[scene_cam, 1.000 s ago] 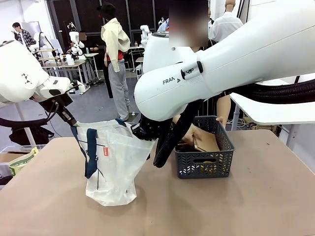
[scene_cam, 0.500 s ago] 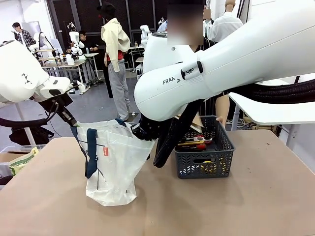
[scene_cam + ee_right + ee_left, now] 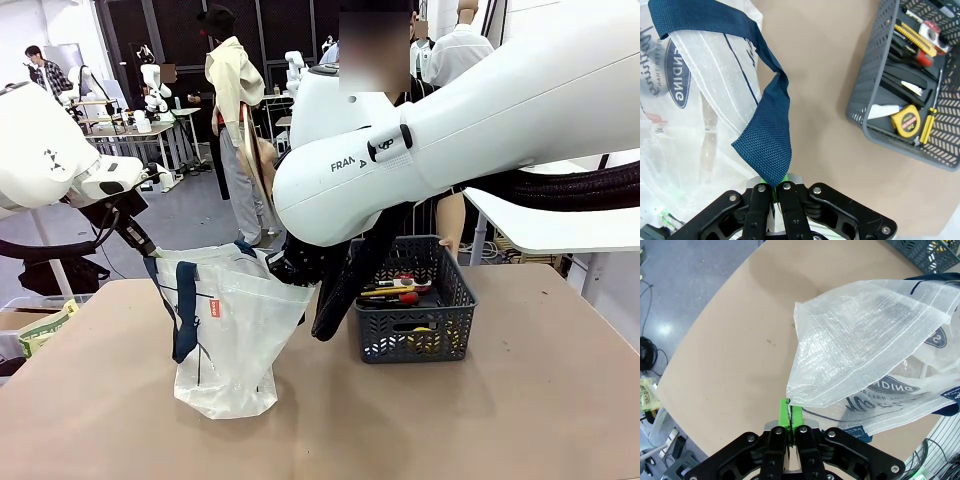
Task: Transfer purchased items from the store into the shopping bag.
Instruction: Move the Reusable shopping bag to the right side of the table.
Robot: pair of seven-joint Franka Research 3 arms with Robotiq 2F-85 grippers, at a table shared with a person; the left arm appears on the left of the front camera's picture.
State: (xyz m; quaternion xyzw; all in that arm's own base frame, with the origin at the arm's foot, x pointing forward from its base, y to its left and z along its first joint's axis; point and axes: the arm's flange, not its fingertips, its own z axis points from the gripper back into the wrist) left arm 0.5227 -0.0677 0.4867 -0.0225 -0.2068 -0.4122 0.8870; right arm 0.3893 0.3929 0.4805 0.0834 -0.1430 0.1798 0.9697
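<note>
Shopping bag (image 3: 865, 340) rim pinched in left tool (image 3: 791, 410), strap (image 3: 767, 135) in right tool (image 3: 777, 185).

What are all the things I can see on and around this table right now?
shopping bag: one, translucent white with navy print, standing on the table, left of the basket.
navy handle: one seen close up, dark blue strap, rising from the bag.
basket: one, dark grey, on the table to the right of the bag.
tape measure: one, yellow, in the basket.
utility knife: one, yellow and black, in the basket.
red-handled tool: one, red, in the basket beside the knife.
table: one, tan.
person's hands: two, one at the basket's far rim, one raised behind the bag.
left gripper: one, black with green pads, shut on the bag's edge.
right gripper: one, black, shut on the navy handle.
</note>
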